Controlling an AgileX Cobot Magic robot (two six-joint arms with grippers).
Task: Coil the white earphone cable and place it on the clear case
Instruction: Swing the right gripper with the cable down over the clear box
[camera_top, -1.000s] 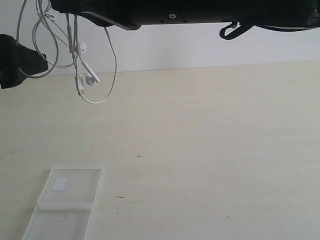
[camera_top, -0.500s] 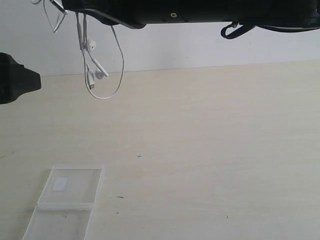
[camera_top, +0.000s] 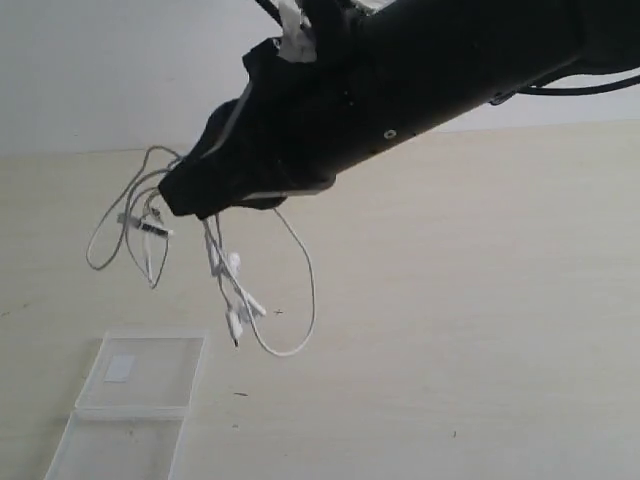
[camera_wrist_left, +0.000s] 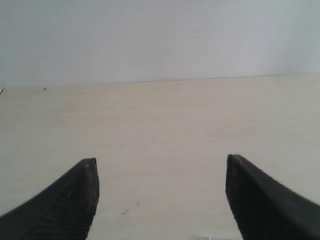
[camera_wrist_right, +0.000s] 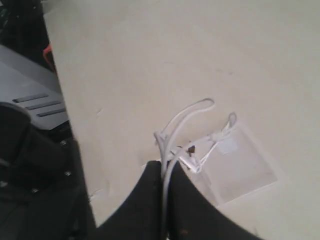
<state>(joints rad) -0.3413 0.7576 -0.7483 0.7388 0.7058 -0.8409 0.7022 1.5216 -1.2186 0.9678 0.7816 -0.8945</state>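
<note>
The white earphone cable (camera_top: 290, 300) hangs in loose loops above the table, with its earbuds (camera_top: 240, 300) dangling below a big black arm. My right gripper (camera_wrist_right: 166, 165) is shut on the cable (camera_wrist_right: 172, 132), which runs between its two fingers. The clear case (camera_top: 140, 375) lies open and flat at the near left of the table, a white label (camera_top: 120, 367) on its far half; the right wrist view shows the case (camera_wrist_right: 240, 170) beneath the hanging wire. My left gripper (camera_wrist_left: 160, 167) is open over bare table, holding nothing.
The pale wooden table (camera_top: 450, 300) stretches to a white wall at the back. The right arm (camera_top: 400, 90) crosses the upper middle of the exterior view. In the right wrist view the table edge (camera_wrist_right: 60, 100) borders dark equipment beyond it.
The right arm has swung down and a little rightward, carrying the cable from high at the back left to lower down, still well above the table. The left gripper has left the exterior view.
</note>
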